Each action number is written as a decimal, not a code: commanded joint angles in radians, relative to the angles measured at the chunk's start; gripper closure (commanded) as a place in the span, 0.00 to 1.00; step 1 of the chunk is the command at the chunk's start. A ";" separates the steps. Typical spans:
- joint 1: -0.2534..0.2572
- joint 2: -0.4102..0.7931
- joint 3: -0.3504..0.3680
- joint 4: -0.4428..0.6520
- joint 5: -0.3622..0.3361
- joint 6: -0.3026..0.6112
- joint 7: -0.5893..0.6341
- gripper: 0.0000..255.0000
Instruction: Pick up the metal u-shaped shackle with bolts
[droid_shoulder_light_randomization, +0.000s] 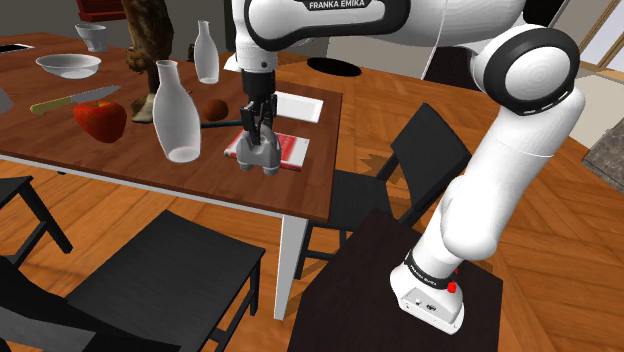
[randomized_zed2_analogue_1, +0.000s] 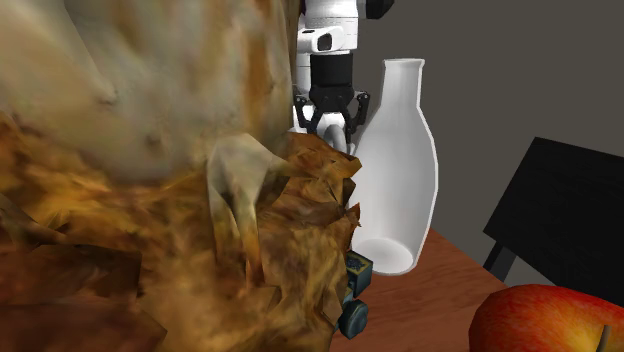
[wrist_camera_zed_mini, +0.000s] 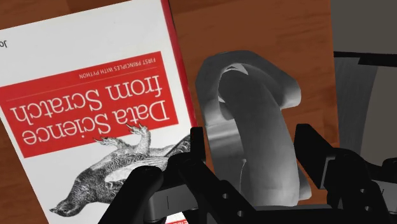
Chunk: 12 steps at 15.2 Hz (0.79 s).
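Item under inspection: grey metal U-shaped shackle (droid_shoulder_light_randomization: 262, 162), standing on the brown wooden table (droid_shoulder_light_randomization: 200, 182). It is just beside the red-and-white paperback book titled "Data Science from Scratch" (droid_shoulder_light_randomization: 292, 150), at the book's 6 o'clock edge in the shoulder view.

End effector: the black two-finger gripper (droid_shoulder_light_randomization: 258, 148) points straight down over the shackle. In the wrist view its fingers (wrist_camera_zed_mini: 197, 149) are open on either side of the shackle's arch.

Surroundings: a white bottle-shaped vase (droid_shoulder_light_randomization: 177, 120) stands at the shackle's 9 o'clock, with a red apple (droid_shoulder_light_randomization: 100, 120) beyond it.
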 joint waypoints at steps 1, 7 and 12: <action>0.000 0.001 0.000 -0.002 0.000 0.001 0.000 1.00; -0.001 0.001 -0.001 -0.003 0.000 0.002 -0.001 1.00; -0.001 0.003 -0.001 0.067 -0.001 -0.066 0.001 1.00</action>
